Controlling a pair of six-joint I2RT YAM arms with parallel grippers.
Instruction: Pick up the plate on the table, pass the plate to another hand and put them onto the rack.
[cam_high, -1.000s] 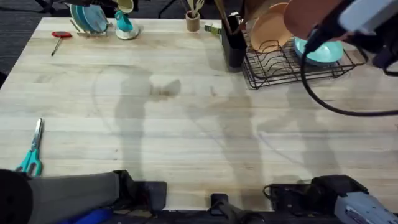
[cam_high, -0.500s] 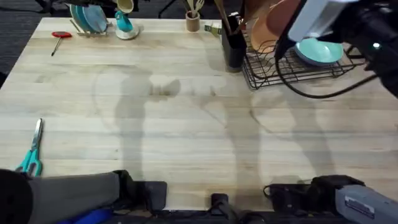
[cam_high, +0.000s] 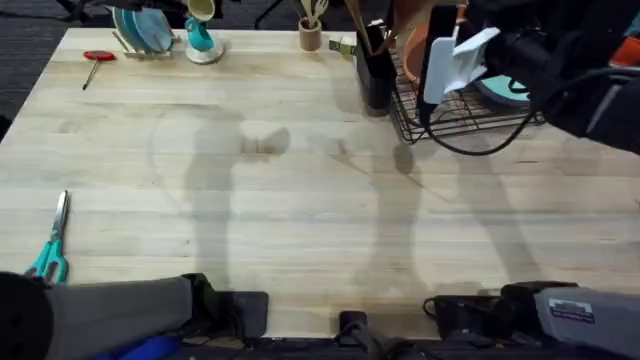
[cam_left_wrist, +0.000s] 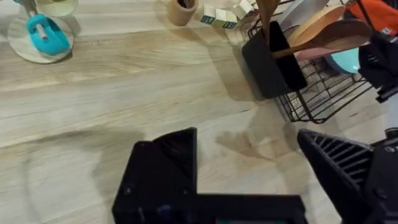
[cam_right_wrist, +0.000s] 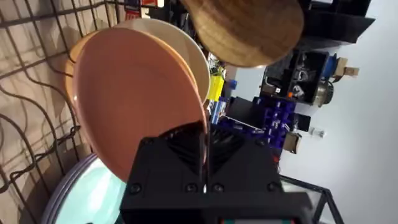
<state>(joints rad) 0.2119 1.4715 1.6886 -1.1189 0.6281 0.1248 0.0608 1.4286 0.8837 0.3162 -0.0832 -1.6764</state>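
— Right gripper (cam_right_wrist: 205, 163): how are the jaws set?
— Clamped on the rim of the pink plate (cam_right_wrist: 137, 99), which is held on edge among the wires of the black rack (cam_high: 470, 112).
— What is seen around it?
— A peach-orange plate (cam_right_wrist: 78, 53) and a cream plate (cam_right_wrist: 180, 46) just behind; a teal plate (cam_right_wrist: 93, 196) lying beneath.
— Left gripper (cam_left_wrist: 245, 152)?
— Jaws spread apart, nothing held, high over the table (cam_high: 300, 200).

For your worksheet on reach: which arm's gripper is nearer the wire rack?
Right. The right gripper is at the rack, clamped on the pink plate. The left gripper is over bare table short of it.
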